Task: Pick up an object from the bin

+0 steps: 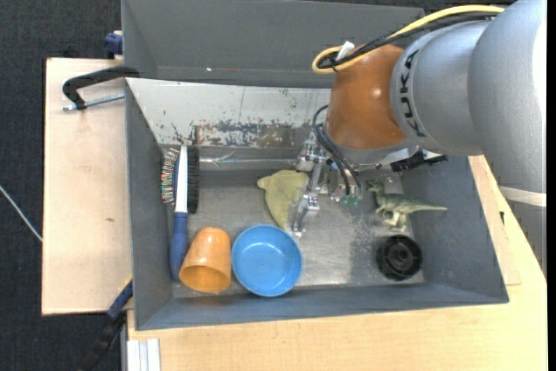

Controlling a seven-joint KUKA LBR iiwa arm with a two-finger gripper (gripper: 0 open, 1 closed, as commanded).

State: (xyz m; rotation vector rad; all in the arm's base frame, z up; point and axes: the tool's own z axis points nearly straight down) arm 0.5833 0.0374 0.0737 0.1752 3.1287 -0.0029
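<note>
- Grey bin [143,213]: the floor carries a handful of loose things, spread out rather than heaped.
- Arm [469,82] comes in from the right, with its orange cover over the bin's back middle.
- Brush [180,191] with a blue handle lies along the left wall, bristle end toward the back.
- Blue bowl [265,261] sits at front centre, mouth up.
- Pale yellow-green floppy piece [280,194] lies mid-bin. Its long axis runs back to front, wide end toward the back wall and narrow end toward the bowl.
- Gripper [304,213] is down at that piece's right edge, just beside or touching it, and the piece lies to its left. Cannot tell whether it is open or closed, and no grasp is visible.
- Orange cup [207,259] lies on its side, touching the bowl's left.
- Green toy dinosaur [401,208] is right of the gripper.
- Black round part [398,257] is in front of the dinosaur.
</note>
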